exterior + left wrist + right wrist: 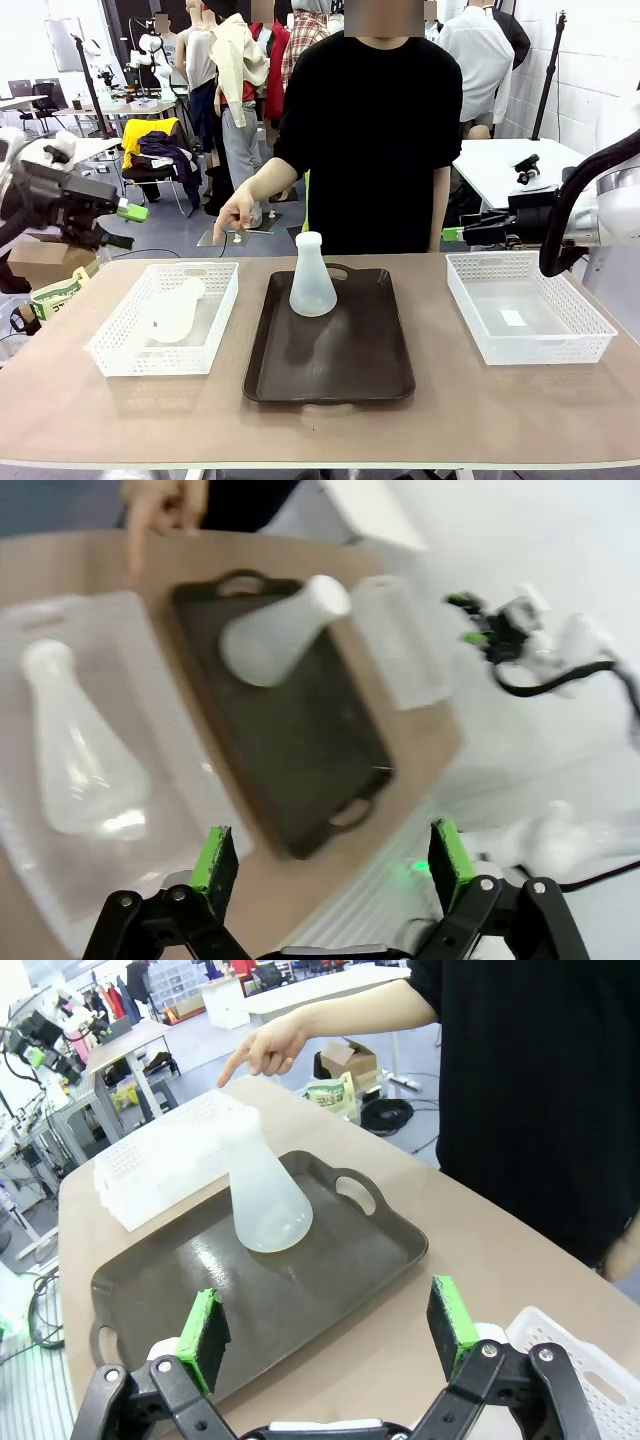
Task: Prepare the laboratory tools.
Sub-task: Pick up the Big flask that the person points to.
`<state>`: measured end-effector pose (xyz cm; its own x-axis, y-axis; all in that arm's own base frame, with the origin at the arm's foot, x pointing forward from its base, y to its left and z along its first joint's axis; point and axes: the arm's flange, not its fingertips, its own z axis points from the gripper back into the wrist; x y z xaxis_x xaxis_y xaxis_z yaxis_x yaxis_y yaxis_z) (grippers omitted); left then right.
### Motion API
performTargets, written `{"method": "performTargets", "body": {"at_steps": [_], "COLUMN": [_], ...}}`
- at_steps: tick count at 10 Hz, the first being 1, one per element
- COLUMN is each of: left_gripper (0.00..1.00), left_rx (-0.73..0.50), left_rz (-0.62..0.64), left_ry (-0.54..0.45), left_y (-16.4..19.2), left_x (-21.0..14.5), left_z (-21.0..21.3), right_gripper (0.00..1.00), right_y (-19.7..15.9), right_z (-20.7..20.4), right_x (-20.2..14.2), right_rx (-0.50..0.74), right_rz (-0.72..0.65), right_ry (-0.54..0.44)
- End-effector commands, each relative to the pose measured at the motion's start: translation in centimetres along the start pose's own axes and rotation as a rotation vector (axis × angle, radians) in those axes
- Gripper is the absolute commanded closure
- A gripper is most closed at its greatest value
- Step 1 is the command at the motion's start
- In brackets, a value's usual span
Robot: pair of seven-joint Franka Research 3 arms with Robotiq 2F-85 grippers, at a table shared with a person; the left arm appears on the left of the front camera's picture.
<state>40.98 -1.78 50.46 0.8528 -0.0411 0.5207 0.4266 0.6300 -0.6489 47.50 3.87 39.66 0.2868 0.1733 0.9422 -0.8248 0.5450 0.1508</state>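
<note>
One frosted conical flask [312, 280] [275, 635] [262, 1190] stands upright at the far end of the dark brown tray [330, 375] [300, 750] [330, 1270]. A second flask [175, 310] [75, 750] lies on its side in the left white basket [110, 350] [180, 780] [170, 1155]. My left gripper [125, 227] [332, 858] hangs open off the table's left edge, holding nothing. Beyond the far right corner of the table my right gripper [455, 236] [330, 1325] is open and empty too. The person's hand [235, 215] [160, 505] [265, 1050] points down near the left basket.
An empty white basket [590, 345] [400, 640] [570, 1345] stands at the right of the table. The person stands at the far edge behind the tray. A strip of bare tabletop runs along the near edge.
</note>
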Motion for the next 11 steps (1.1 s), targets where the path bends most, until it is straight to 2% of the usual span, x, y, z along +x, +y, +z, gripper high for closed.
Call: {"method": "performTargets", "body": {"at_steps": [1, 3, 4, 5, 7, 9, 11], "left_gripper": [0.0, 0.0, 0.0, 0.0, 0.0, 0.0, 0.0], "left_rx": [0.315, 0.512, 0.632, 0.638, 0.733, 0.732, 0.706], "left_rz": [-0.066, -0.161, -0.243, -0.278, -0.353, -0.32, -0.243], "left_ry": [0.154, 0.309, 0.332, 0.387, 0.487, 0.551, 0.542], "left_y": [-0.8, -0.4, -0.1, 0.2, 2.0, 4.6, 7.2], "left_x": [3.0, 6.2, 7.4, 8.0, 8.6, 8.7, 9.3], "left_z": [-1.7, -4.6, -5.7, -7.1, -10.9, -14.3, -16.8], "right_gripper": [0.0, 0.0, 0.0, 0.0, 0.0, 0.0, 0.0], "right_y": [0.2, 0.2, 0.2, 0.2, 0.2, 0.2, 0.2], "right_z": [0.1, 0.1, 0.1, 0.1, 0.1, 0.1, 0.1], "right_x": [0.0, 0.0, 0.0, 0.0, 0.0, 0.0, 0.0], "right_rx": [-0.006, -0.006, -0.006, -0.006, -0.006, -0.006, -0.006], "right_rz": [-0.006, -0.006, -0.006, -0.006, -0.006, -0.006, -0.006], "right_ry": [0.014, 0.014, 0.014, 0.014, 0.014, 0.014, 0.014]}}
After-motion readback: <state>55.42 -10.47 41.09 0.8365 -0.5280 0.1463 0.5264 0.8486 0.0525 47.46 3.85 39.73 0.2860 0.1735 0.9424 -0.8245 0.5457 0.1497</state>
